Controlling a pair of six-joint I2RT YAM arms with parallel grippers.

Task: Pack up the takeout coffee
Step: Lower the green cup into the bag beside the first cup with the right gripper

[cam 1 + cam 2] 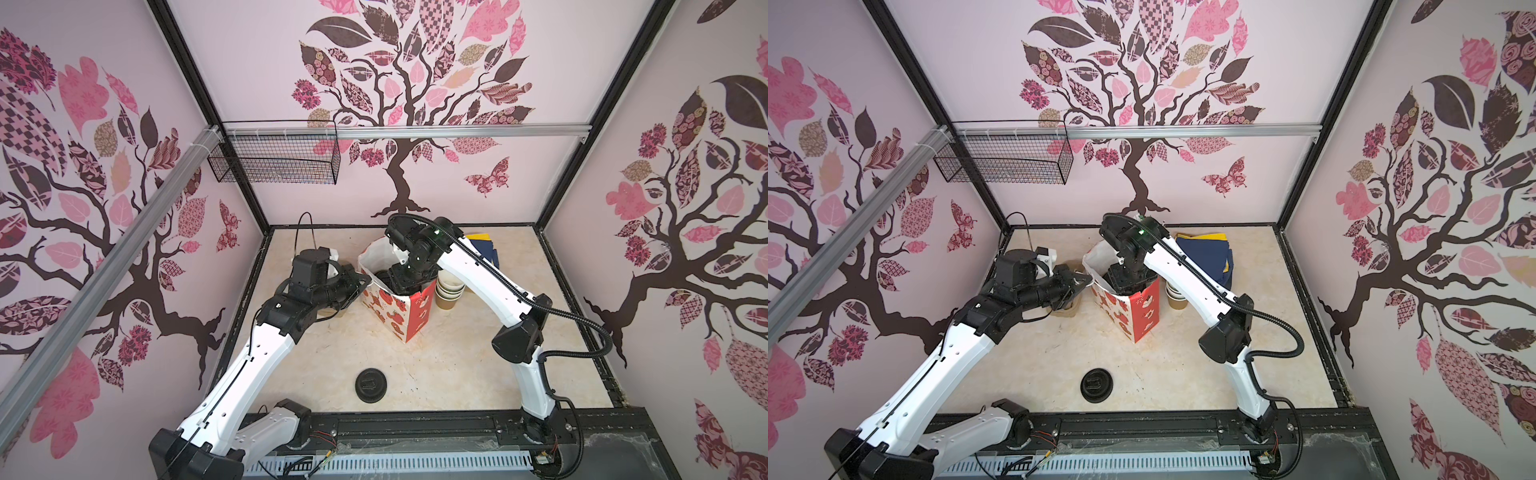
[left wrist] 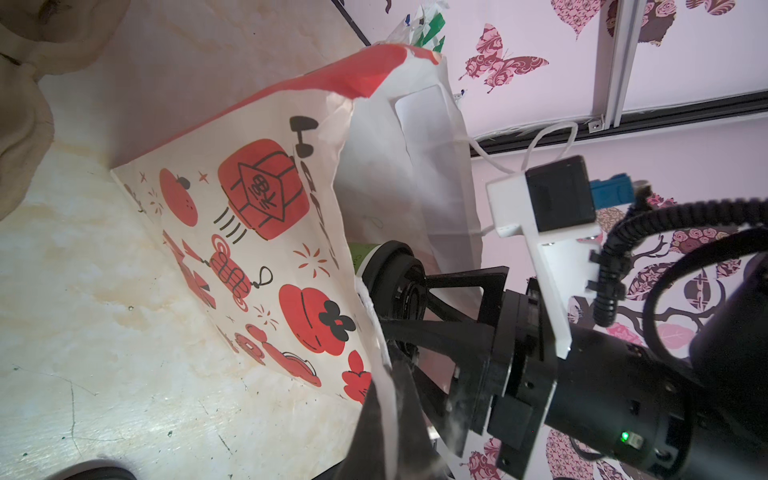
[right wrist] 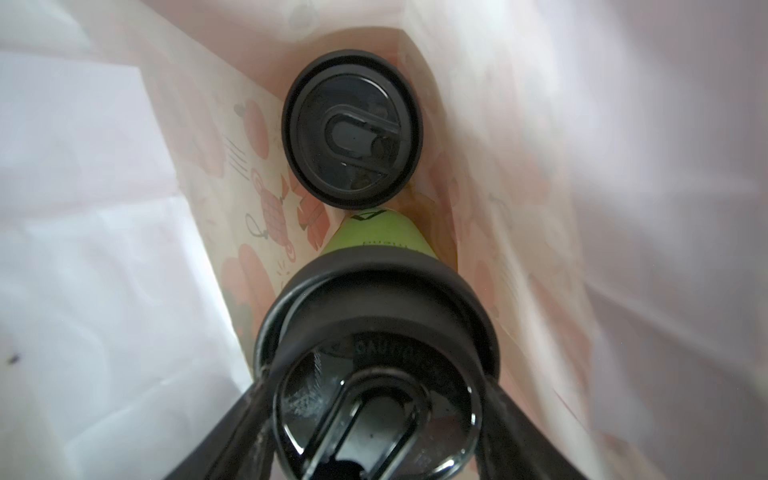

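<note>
Left gripper (image 1: 362,282): pinched shut on the rim of the bag (image 1: 405,318) at mid-desk (image 1: 457,365), to hold its mouth open.
Right gripper (image 3: 380,374): inside the bag, clamped at the lid of the held cup (image 3: 376,241), so it sits upright.
Other cup (image 3: 352,129): upright on the bag's floor, just beside.
</note>
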